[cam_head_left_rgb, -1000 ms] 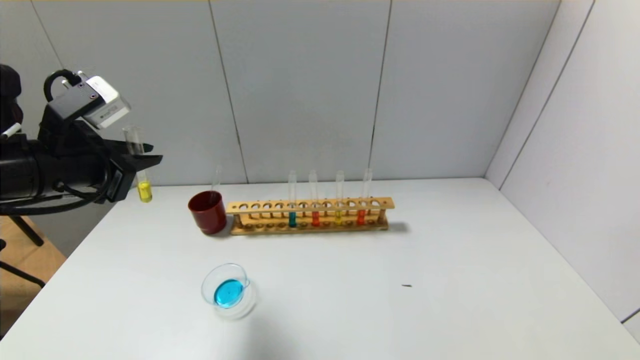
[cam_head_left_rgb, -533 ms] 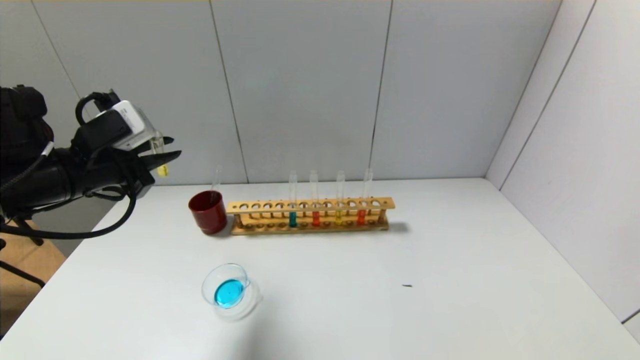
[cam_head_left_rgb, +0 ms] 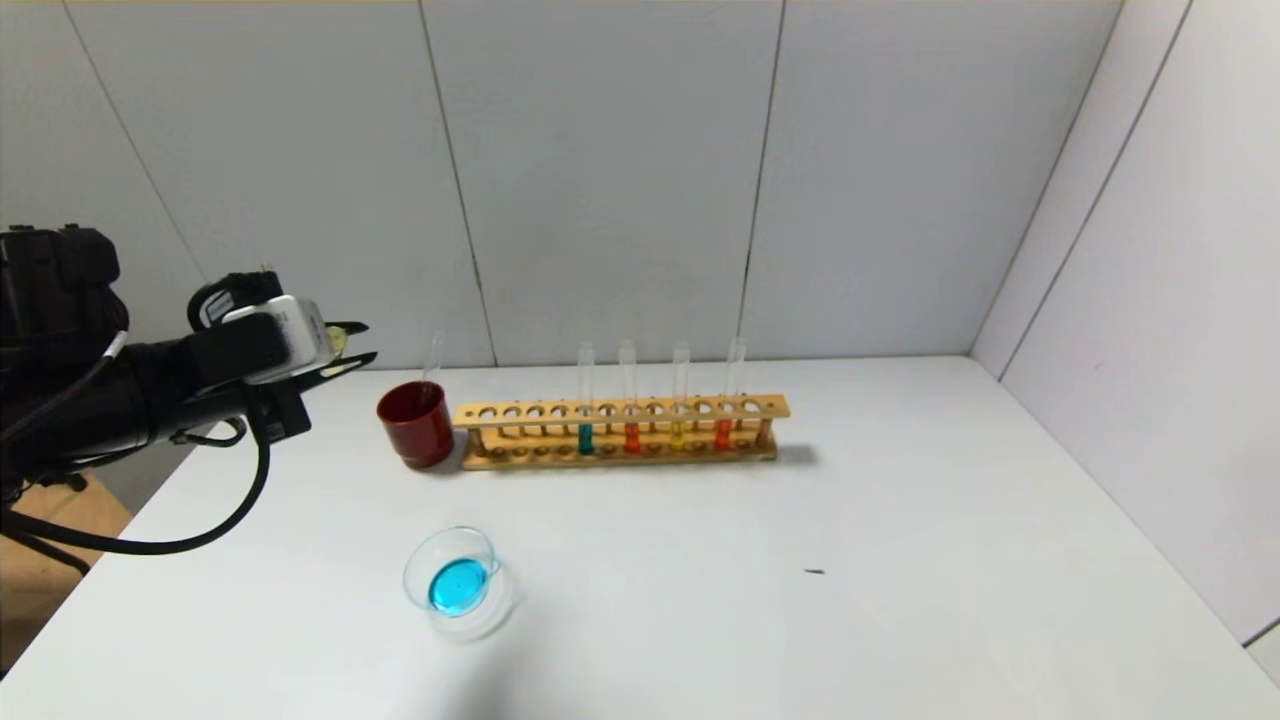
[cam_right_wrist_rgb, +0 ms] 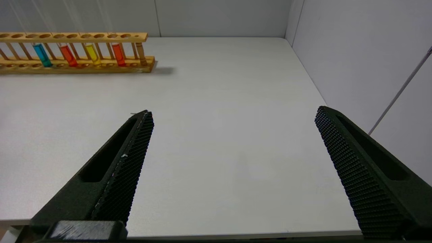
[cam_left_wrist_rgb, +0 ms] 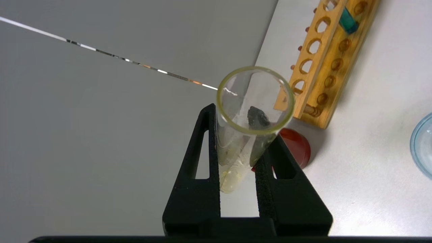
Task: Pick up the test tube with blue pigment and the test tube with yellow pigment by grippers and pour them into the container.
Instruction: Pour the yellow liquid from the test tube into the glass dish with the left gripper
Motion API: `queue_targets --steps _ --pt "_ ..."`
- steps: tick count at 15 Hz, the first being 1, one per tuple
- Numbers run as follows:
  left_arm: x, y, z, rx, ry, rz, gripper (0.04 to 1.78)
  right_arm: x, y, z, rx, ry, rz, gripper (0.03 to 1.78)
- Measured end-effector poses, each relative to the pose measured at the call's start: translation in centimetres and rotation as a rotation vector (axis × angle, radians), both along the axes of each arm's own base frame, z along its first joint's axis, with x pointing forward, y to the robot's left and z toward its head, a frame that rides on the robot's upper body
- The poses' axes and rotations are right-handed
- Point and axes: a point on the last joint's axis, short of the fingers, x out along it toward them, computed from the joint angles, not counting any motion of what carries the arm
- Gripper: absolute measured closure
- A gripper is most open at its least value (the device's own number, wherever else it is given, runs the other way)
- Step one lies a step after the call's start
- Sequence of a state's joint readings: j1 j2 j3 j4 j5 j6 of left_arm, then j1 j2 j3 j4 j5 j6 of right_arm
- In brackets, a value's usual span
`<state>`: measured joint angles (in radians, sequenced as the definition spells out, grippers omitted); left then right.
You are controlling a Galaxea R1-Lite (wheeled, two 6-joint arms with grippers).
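Note:
My left gripper (cam_head_left_rgb: 350, 348) is shut on the test tube with yellow pigment (cam_head_left_rgb: 339, 342), in the air left of the dark red cup. In the left wrist view the jaws (cam_left_wrist_rgb: 241, 130) clamp the tube's body (cam_left_wrist_rgb: 236, 148); its open mouth faces the camera and the yellow liquid lies at its closed end. The container (cam_head_left_rgb: 460, 582), a clear glass dish holding blue liquid, sits on the table in front of the cup. No tube with bright blue liquid shows. My right gripper (cam_right_wrist_rgb: 233, 113) is open and empty over bare table.
A dark red cup (cam_head_left_rgb: 415, 423) with an empty clear tube (cam_head_left_rgb: 434, 355) stands at the left end of a wooden rack (cam_head_left_rgb: 620, 410). The rack holds teal, orange-red, yellow and orange-red tubes. A small dark speck (cam_head_left_rgb: 813, 571) lies on the table.
My left gripper has come down and to the right, nearer the red cup. Its wrist has rolled, so the yellow tube went from upright to tipped and mostly hidden behind the white module.

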<state>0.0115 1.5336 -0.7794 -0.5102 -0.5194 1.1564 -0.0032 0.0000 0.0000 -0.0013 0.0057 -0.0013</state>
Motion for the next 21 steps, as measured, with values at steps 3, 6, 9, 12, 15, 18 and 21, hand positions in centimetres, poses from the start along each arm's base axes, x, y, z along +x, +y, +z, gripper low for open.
queue_targets --steps 3,6,9,12,15,18,21 --pt "-0.5 -0.8 0.3 0.024 -0.029 -0.096 1.48 0.0 0.0 0.0 0.000 0.000 0.000 0.06" --pt "-1.1 -0.9 -0.2 0.064 -0.045 -0.133 1.48 0.0 0.0 0.0 0.000 0.000 0.000 0.06" --pt "-1.8 -1.0 -1.1 0.095 -0.044 -0.174 1.48 0.0 0.0 0.0 0.000 0.000 0.000 0.06" --pt "-2.1 -0.9 -1.9 0.133 -0.043 -0.189 1.48 0.0 0.0 0.0 0.000 0.000 0.000 0.06" --pt "-2.0 -0.6 -2.5 0.179 -0.057 -0.202 1.48 0.0 0.0 0.0 0.000 0.000 0.000 0.06" --pt "-1.6 -0.5 -2.9 0.215 -0.082 -0.226 1.48 0.0 0.0 0.0 0.000 0.000 0.000 0.06" --pt "-0.8 -0.5 -3.0 0.225 -0.130 -0.242 1.48 0.0 0.0 0.0 0.000 0.000 0.000 0.06"
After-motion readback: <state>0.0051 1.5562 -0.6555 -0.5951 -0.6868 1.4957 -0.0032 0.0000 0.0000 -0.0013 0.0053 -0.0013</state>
